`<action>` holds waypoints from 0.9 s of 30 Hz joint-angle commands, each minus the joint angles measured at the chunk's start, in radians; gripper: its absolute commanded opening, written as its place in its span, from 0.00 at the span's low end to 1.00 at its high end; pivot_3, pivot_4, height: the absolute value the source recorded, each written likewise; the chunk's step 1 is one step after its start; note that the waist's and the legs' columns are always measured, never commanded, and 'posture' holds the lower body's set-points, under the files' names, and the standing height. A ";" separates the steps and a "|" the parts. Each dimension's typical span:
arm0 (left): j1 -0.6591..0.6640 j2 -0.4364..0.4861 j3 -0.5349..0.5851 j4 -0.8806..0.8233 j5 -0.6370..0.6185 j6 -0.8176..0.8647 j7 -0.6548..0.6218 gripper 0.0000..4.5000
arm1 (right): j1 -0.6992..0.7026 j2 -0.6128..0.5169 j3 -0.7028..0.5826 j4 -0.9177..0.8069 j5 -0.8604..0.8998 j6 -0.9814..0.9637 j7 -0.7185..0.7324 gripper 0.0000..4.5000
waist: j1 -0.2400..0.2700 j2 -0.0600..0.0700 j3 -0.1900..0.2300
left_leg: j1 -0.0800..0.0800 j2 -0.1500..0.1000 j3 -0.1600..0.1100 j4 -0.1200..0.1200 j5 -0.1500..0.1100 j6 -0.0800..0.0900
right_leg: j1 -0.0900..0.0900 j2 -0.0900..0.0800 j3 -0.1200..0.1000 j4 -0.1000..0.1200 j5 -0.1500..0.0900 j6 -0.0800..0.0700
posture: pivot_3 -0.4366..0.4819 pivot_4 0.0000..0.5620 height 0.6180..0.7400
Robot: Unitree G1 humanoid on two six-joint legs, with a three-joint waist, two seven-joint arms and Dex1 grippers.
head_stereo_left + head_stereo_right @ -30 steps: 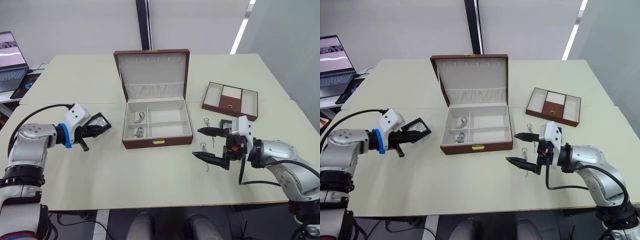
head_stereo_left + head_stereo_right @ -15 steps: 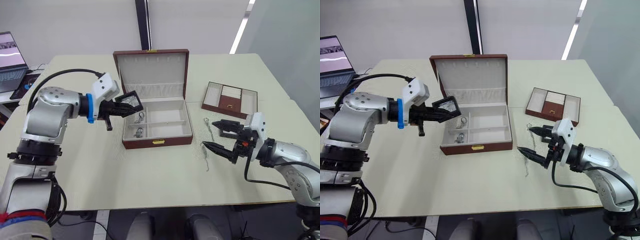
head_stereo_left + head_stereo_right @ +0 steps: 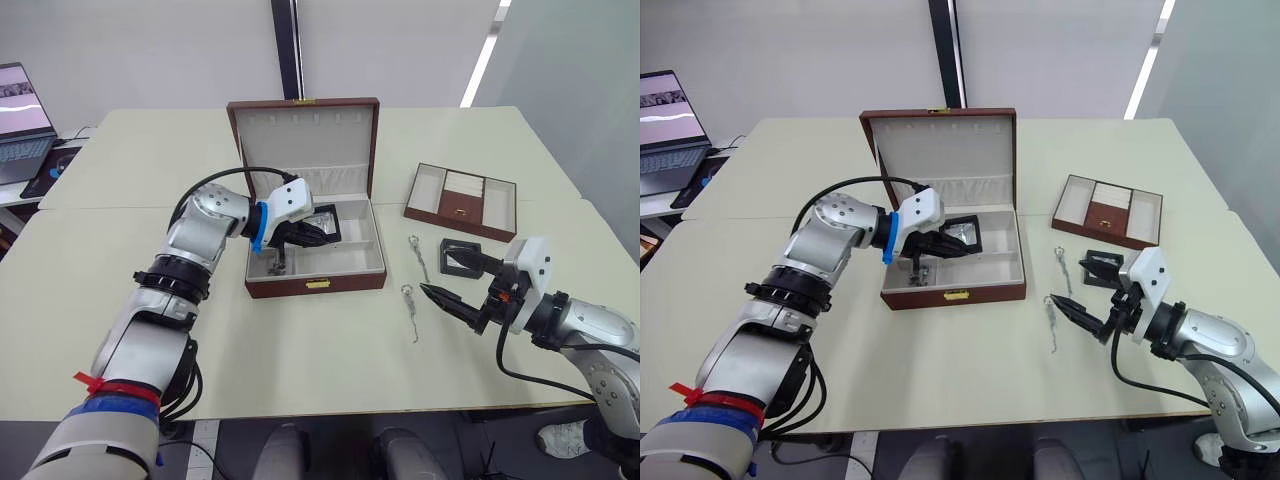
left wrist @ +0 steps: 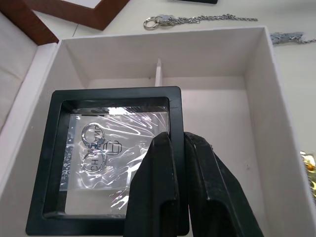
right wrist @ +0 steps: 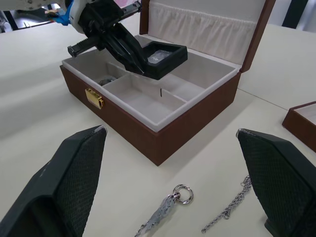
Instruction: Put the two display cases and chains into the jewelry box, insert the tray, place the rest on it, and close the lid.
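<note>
Since a second ago I have swung the left gripper (image 3: pixel 318 234) from well left of the jewelry box (image 3: pixel 316 283) to over its open interior, carrying the display case (image 4: pixel 111 153); the right arm has backed off toward the box's right.

Left fingers are clenched on the case's black frame edge, and the case hangs tilted above the box's back compartments, not yet set down. Right gripper (image 3: pixel 462 282) is spread wide, grasping nothing.

Progress, as I judge it: early. The second display case (image 3: pixel 462 257) lies on the table right of the box, the two chains (image 3: pixel 412 300) between it and the box. The tray (image 3: pixel 460 201) sits further back, uninserted; lid up.

Materials: box is brown leatherette with cream lining, gold clasp and rigid dividers. The case is a square black frame with a crinkled clear film over two rings. Chains are thin silver links, limp.
</note>
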 commanded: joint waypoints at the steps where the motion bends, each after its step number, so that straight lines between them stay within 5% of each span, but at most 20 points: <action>1: -0.056 -0.030 0.002 0.090 0.046 -0.096 0.035 0.01 | 0.009 0.002 -0.028 -0.048 0.013 -0.014 -0.018 1.00 | 0.000 0.000 0.000 | 0.000 0.000 0.000 0.000 0.000 0.000 | 0.000 0.000 0.000 0.000 0.000 0.000 | 0.48 0.27 1.00; 10: -0.114 -0.077 0.016 0.261 0.097 -0.205 0.061 0.01 | 0.033 0.000 -0.039 -0.067 0.022 -0.012 -0.041 1.00 | 0.000 0.000 0.000 | -0.003 0.000 0.000 0.001 0.000 0.000 | -0.003 0.000 -0.001 0.000 0.000 0.000 | 0.48 0.27 1.00; 27: -0.132 -0.094 0.030 0.334 0.121 -0.267 0.082 0.01 | 0.039 0.003 -0.032 -0.074 0.028 -0.013 -0.052 1.00 | -0.001 0.000 0.000 | -0.003 0.000 0.000 0.001 0.001 0.001 | -0.003 0.000 -0.001 0.001 0.000 0.000 | 0.48 0.27 1.00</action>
